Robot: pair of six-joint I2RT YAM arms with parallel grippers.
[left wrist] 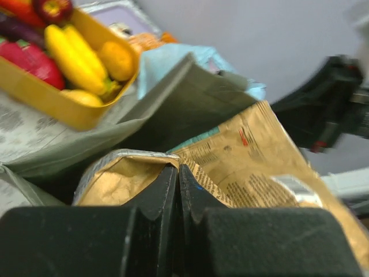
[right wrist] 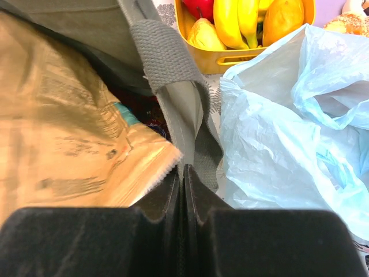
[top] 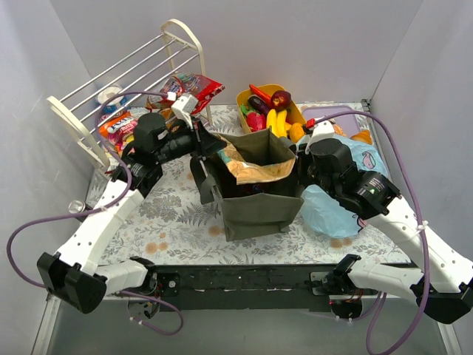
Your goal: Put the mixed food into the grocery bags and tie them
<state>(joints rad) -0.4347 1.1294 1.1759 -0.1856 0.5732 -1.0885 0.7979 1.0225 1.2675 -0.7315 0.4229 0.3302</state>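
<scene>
The olive-green tote (top: 255, 201) stands open mid-table with a tan paper packet (top: 260, 171) tilted inside, its top above the rim. My left gripper (top: 210, 152) is at the tote's left rim; in the left wrist view its jaws (left wrist: 178, 168) are shut on the packet's (left wrist: 259, 156) edge. My right gripper (top: 299, 158) is at the right rim, shut (right wrist: 184, 170) on the tote's fabric beside a strap (right wrist: 167, 63). The light-blue plastic bag (top: 340, 203) lies crumpled just right of the tote. Bananas (top: 275, 122), an orange and red pieces sit in the yellow tub (top: 244, 98).
A white wire rack (top: 126, 74) leans at the back left, with snack packets (top: 196, 89) beneath and beside it. A purple tray (top: 325, 115) sits behind the blue bag. Grey walls close in on both sides and the back.
</scene>
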